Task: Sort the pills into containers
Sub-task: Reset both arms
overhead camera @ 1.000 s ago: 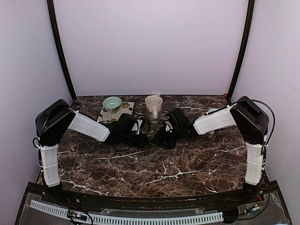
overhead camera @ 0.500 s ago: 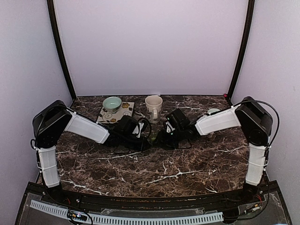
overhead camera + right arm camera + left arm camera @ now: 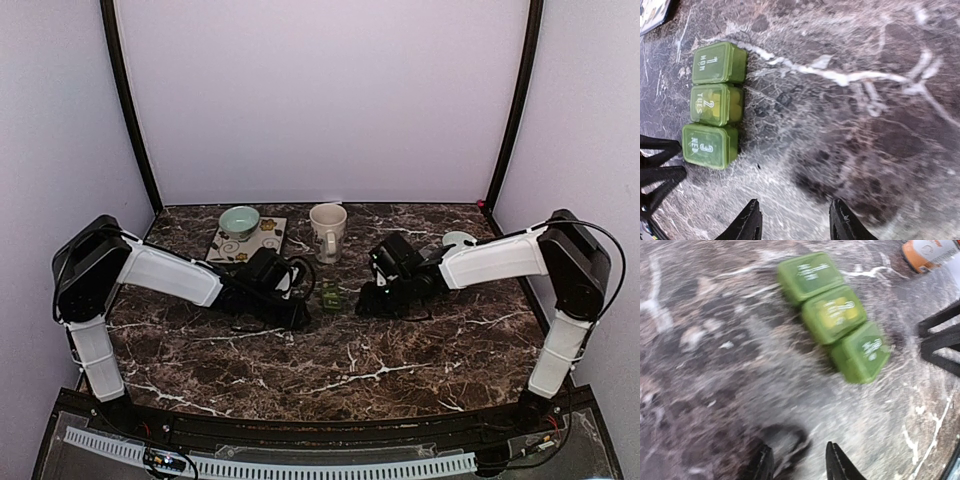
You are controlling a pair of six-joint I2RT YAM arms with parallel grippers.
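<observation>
The green pill box [image 3: 330, 293] lies on the marble table between my two grippers. In the left wrist view the pill box [image 3: 832, 315] shows three compartments in a row, all lids shut; yellow pills show through the middle lid. In the right wrist view the pill box [image 3: 715, 110] reads 1 MON, 2 TUES, 3 WED. My left gripper [image 3: 298, 315] [image 3: 797, 467] is open and empty, a little short of the box. My right gripper [image 3: 365, 300] [image 3: 795, 225] is open and empty, to the box's right.
A cream mug [image 3: 327, 228] stands behind the box. A pale green bowl [image 3: 239, 220] sits on a patterned tile [image 3: 262, 240] at the back left. A small pale object [image 3: 458, 240] lies at the back right. An orange bottle [image 3: 927, 252] lies beyond the box.
Both grippers have drawn back from the middle, the left towards the left and near side, the right towards the right. The pill box, hidden before, now shows between them.
</observation>
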